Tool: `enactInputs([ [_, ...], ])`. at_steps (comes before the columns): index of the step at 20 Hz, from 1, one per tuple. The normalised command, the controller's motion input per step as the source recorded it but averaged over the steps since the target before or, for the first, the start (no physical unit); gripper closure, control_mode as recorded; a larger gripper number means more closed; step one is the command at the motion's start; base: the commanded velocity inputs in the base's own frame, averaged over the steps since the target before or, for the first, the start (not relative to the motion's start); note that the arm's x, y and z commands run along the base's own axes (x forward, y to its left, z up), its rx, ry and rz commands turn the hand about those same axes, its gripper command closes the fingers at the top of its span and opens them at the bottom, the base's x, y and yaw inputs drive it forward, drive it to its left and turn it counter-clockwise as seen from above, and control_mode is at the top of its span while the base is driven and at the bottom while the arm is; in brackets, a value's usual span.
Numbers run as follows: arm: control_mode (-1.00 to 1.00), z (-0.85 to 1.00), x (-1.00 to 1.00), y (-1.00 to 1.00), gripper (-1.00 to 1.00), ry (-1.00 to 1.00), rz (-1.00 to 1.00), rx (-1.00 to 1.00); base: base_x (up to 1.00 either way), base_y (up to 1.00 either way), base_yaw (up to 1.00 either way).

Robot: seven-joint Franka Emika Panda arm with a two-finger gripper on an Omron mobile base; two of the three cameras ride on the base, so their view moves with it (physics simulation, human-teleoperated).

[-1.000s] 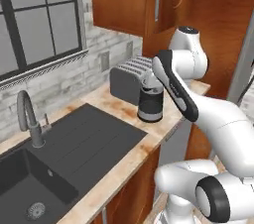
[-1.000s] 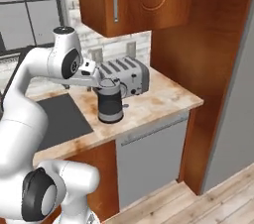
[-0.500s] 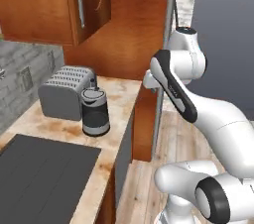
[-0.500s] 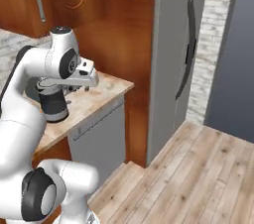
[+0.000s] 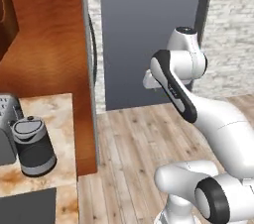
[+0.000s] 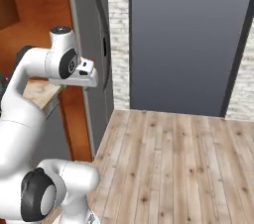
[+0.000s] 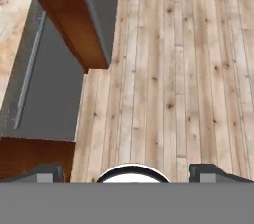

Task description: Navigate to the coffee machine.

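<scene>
Wooden floor (image 7: 163,69) beneath open pincer (image 7: 126,171)

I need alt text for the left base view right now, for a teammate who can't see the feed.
The white robot arm rises from the lower right over a wooden plank floor, facing a tall grey panel. At far left, a marble-look counter holds a squat dark canister with a round grey lid, beside a wooden cabinet side.
</scene>
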Motion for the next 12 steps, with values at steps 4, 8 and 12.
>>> enactInputs([
  [4,1.00,0.00,0.00,0.00,-1.00,0.00,0.00,0.00,0.09,-0.16,-0.71],
  [8,1.00,0.00,0.00,0.00,-1.00,0.00,0.00,0.00,0.17,-0.24,-0.65],
  [12,1.00,0.00,0.00,0.00,-1.00,0.00,0.00,0.00,0.34,-0.20,-0.51],
])
